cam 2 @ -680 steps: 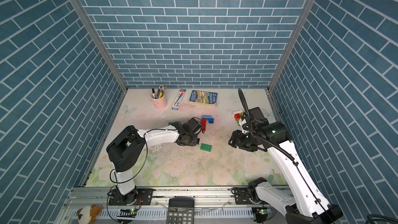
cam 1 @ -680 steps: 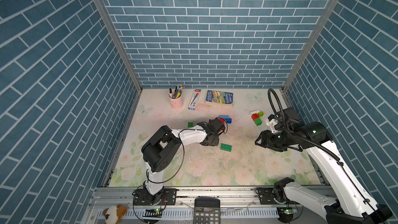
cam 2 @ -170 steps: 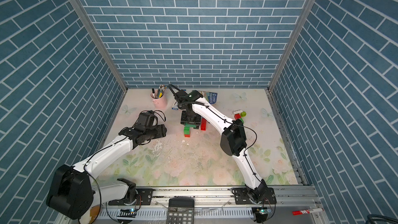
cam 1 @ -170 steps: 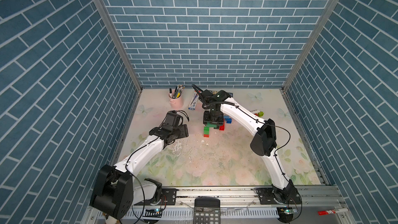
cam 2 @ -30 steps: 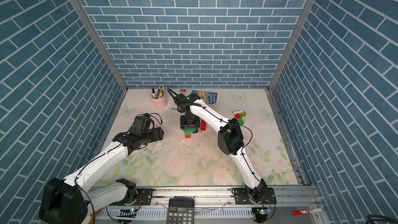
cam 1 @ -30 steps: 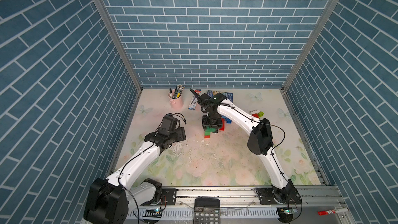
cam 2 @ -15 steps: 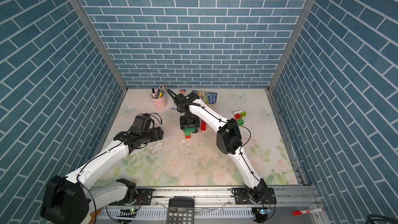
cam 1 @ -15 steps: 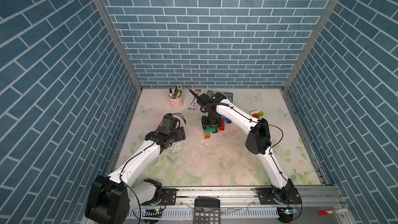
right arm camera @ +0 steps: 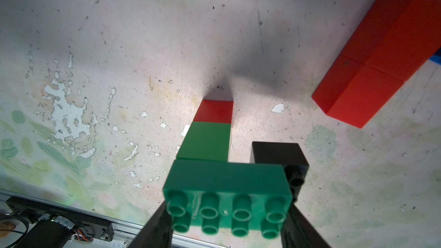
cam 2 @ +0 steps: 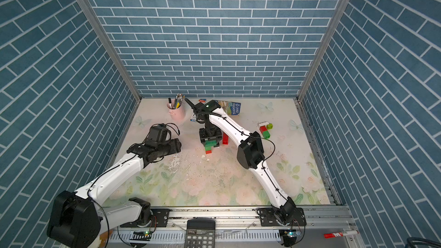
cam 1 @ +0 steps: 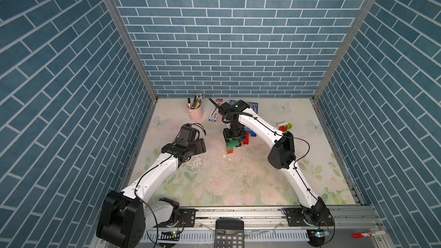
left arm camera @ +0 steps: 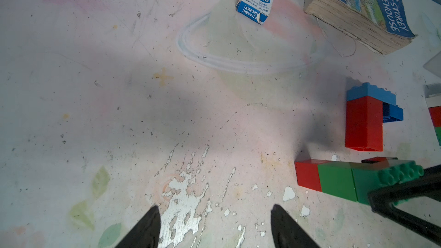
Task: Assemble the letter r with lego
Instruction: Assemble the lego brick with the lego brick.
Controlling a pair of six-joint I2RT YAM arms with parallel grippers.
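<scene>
The lego build stands mid-table: a red brick (right arm camera: 214,112) at its foot, a green square brick (right arm camera: 205,139) on that, and a long green brick (right arm camera: 226,187) across the top, studs up. A black brick (right arm camera: 276,153) sits under the long brick's other end. My right gripper (right arm camera: 226,220) reaches down from above and is shut on the two ends of the long green brick; both top views show it over the build (cam 1: 231,147) (cam 2: 209,148). My left gripper (left arm camera: 214,208) is open over bare table, left of the build and apart from it.
A red and blue brick stack (left arm camera: 364,122) lies just behind the build. Loose white, red, lime and green bricks (cam 1: 285,127) lie to the right. A pink pen cup (cam 1: 195,112), a pencil box (cam 1: 214,115) and a book (left arm camera: 358,3) line the back.
Both arms shift only slightly over the last second; the right gripper keeps its hold on the long green brick. Since several seconds ago the left arm has drawn back a little toward the front left.
</scene>
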